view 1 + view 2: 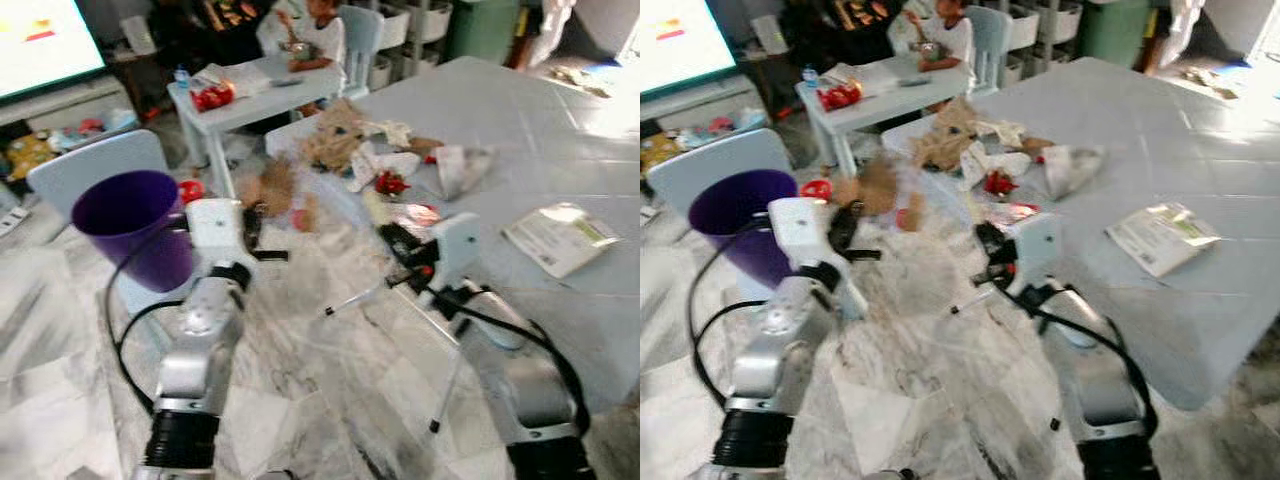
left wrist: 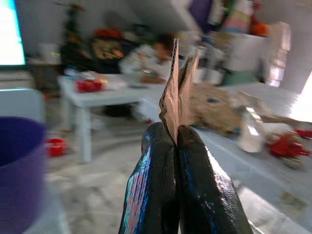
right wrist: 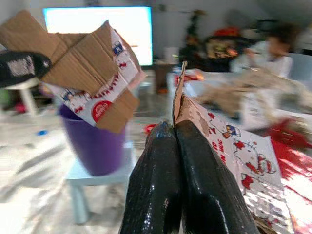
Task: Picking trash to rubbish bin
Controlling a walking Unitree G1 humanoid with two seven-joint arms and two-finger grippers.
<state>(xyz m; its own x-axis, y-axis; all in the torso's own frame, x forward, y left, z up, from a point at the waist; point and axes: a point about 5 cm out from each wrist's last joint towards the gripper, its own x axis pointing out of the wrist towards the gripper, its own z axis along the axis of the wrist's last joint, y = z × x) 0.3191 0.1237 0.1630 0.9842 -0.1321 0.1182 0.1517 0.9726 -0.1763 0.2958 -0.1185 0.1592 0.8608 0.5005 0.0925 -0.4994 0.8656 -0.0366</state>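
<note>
The purple rubbish bin (image 1: 135, 225) stands on a small pale chair at the left. Just to its right, my left gripper (image 1: 254, 222) is shut on a brown cardboard piece (image 1: 277, 185), seen edge-on as a thin cardboard sheet (image 2: 175, 87) in the left wrist view. By the left edge of the grey table (image 1: 560, 120), my right gripper (image 1: 402, 243) is shut on a printed cardboard piece (image 3: 229, 146) with red cartoon figures. The right wrist view faces the bin (image 3: 95, 144) and the left gripper's cardboard (image 3: 83, 68).
A pile of crumpled paper and cardboard trash (image 1: 350, 145) lies on the table's far corner, and a leaflet (image 1: 560, 238) lies to the right. A person (image 1: 320, 35) sits at a small white table (image 1: 250, 100) behind. The pale chair's backrest stands behind the bin.
</note>
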